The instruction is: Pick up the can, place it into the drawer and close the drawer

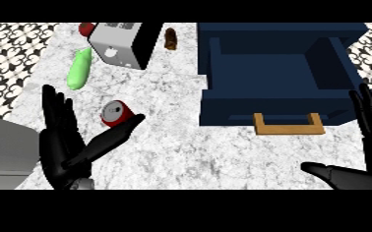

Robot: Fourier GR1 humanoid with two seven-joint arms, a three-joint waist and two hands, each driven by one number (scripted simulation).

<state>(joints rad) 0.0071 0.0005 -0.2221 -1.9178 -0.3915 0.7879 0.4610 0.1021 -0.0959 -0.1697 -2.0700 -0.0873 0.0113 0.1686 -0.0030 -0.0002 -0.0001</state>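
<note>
A red can [116,113] with a silver top lies on the marble counter left of centre. My left hand [64,142] is open at the lower left, fingers straight and pointing up, its thumb stretched toward the can and just below it. The dark blue drawer [276,73] stands pulled open at the right, its inside bare, with a wooden handle [288,124] on its front. My right hand [356,142] shows at the right edge, open, fingers up beside the drawer's front corner and thumb low.
A silver toaster [122,44] stands at the back left, with a red thing [86,28] behind it. A green cucumber [78,69] lies left of the toaster. A brown object [170,39] sits near the back, beside the drawer unit.
</note>
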